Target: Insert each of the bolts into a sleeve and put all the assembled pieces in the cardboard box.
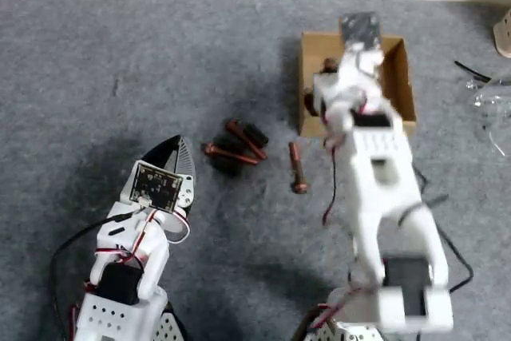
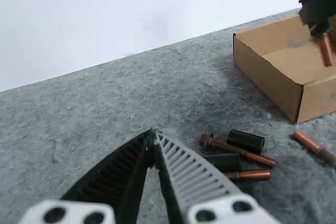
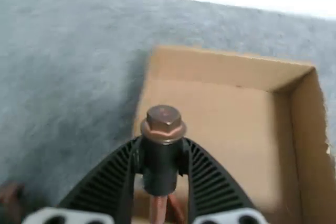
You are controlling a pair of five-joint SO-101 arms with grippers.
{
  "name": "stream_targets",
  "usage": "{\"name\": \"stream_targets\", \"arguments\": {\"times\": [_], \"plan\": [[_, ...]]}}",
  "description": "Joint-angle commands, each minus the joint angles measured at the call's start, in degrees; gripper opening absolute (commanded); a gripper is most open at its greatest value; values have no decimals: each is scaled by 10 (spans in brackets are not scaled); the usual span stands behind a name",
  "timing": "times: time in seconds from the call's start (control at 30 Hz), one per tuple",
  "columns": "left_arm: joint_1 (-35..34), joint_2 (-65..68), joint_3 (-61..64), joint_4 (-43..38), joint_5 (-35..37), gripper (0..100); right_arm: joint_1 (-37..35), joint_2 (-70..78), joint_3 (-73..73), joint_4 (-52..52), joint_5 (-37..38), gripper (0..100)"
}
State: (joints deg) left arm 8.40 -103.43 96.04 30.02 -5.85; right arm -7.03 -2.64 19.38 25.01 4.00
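Observation:
My right gripper (image 3: 161,150) is shut on an assembled piece (image 3: 160,166), a black sleeve with a copper bolt through it. It hangs above the near left part of the open cardboard box (image 3: 231,69). The left wrist view shows that piece (image 2: 319,11) over the box (image 2: 273,85). On the grey mat, two copper bolts (image 1: 239,143) lie crossed with three black sleeves (image 1: 229,157). Another bolt (image 1: 297,167) lies alone between them and the box (image 1: 306,53). My left gripper (image 1: 180,141) is shut and empty, just left of the pile (image 2: 236,151).
The grey mat (image 1: 96,77) is bare to the left of the pile. Clear plastic bits and a black wire (image 1: 483,85) lie at the far right edge. A white wall (image 2: 105,14) rises behind the mat.

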Motion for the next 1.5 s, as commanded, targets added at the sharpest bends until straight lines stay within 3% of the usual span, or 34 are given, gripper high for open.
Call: {"name": "stream_targets", "arguments": {"times": [0.0, 0.23, 0.57, 0.73, 0.87, 1.17, 1.47], "plan": [[-3, -5, 12, -2, -2, 10, 15, 125, -189, 74, -48, 5], [-3, -5, 12, -2, -2, 10, 13, 301, -383, 162, -68, 5], [-2, -5, 12, -2, -2, 10, 14, 370, -396, 173, -68, 14], [-2, -5, 12, -2, -2, 10, 15, 371, -395, 198, -65, 183], [-2, -5, 12, -2, -2, 10, 16, 367, -398, 240, -68, 302], [-6, -5, 12, -2, -2, 10, 15, 296, -406, 320, -118, 303], [-6, -5, 12, -2, -2, 10, -17, 105, -240, 323, -113, 303]]}}
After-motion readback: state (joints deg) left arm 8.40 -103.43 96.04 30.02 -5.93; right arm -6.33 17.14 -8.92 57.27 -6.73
